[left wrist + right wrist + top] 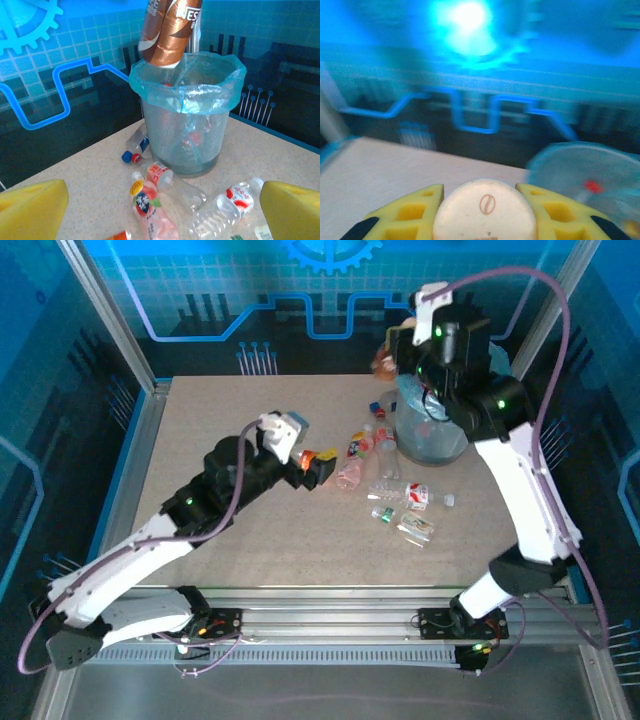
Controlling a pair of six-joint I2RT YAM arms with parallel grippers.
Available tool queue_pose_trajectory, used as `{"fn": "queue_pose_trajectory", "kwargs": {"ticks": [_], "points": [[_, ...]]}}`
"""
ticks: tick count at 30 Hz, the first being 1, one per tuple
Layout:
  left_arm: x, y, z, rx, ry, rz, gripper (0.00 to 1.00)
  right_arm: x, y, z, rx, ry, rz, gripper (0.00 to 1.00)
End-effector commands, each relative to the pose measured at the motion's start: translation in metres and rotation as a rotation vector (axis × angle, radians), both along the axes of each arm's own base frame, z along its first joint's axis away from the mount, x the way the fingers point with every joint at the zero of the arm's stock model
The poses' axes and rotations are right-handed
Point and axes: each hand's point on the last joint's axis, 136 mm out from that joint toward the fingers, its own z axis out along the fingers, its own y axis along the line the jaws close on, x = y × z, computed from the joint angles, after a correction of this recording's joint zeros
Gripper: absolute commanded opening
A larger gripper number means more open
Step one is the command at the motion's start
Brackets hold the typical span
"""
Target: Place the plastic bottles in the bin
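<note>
Wide open and empty, left jaws over the tabletop (200,430) at mid-frame of the top view. Just beyond, loose plastic bottles (150,205) strewn on it before the bag-lined bin (185,135). At upper right, right jaws clamped on a brown-labelled bottle (170,30), tilted, above the bin's rim.
</note>
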Motion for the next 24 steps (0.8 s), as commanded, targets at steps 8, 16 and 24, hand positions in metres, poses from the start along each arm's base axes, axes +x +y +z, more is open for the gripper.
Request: {"fn": "queue_pose_trajectory", "kwargs": {"ticks": [8,16,24], "points": [[0.055,-0.003,-0.04,-0.03,0.215,0.061,0.99,0.08,-0.086,-0.057,-0.453,0.158,-0.574,0.09],[0.058,0.015,-0.052,-0.051,0.247,0.101,0.99,0.088,-0.064,-0.07,-0.569,0.148,-0.598,0.1],[0.056,0.021,-0.053,-0.049,0.244,0.115,0.99,0.092,-0.062,-0.094,-0.533,0.176,-0.636,0.11]]}}
